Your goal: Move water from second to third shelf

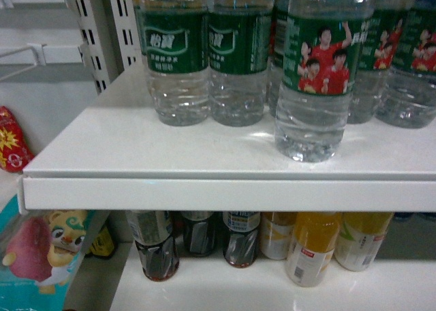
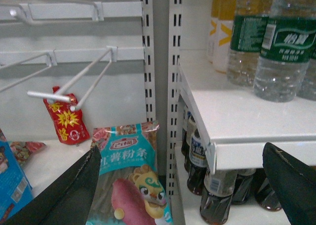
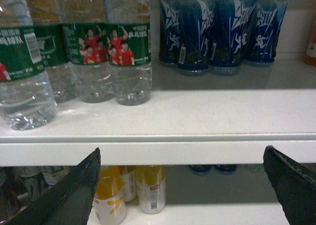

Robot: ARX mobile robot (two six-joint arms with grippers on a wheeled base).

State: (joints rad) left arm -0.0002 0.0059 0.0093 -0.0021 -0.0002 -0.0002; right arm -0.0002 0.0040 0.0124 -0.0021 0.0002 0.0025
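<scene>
Several bottles of water with green labels stand on a white shelf (image 1: 225, 191). One water bottle (image 1: 317, 72), its label showing people in red shirts, stands nearest the front edge in the head view. Neither gripper shows in the head view. My left gripper (image 2: 182, 147) is open and empty, low and left of the shelf's corner, with water bottles (image 2: 284, 47) up to its right. In front of the shelf edge my right gripper (image 3: 182, 149) is open and empty, with the water bottles (image 3: 127, 52) up to its left.
Dark drink bottles (image 1: 155, 246) and orange juice bottles (image 1: 312, 246) fill the shelf below. Blue bottles (image 3: 222, 30) stand right of the water. Left of the slotted upright (image 2: 160, 87) are wire hooks (image 2: 74, 84), a red packet (image 2: 66, 119) and a teal snack bag (image 2: 131, 180).
</scene>
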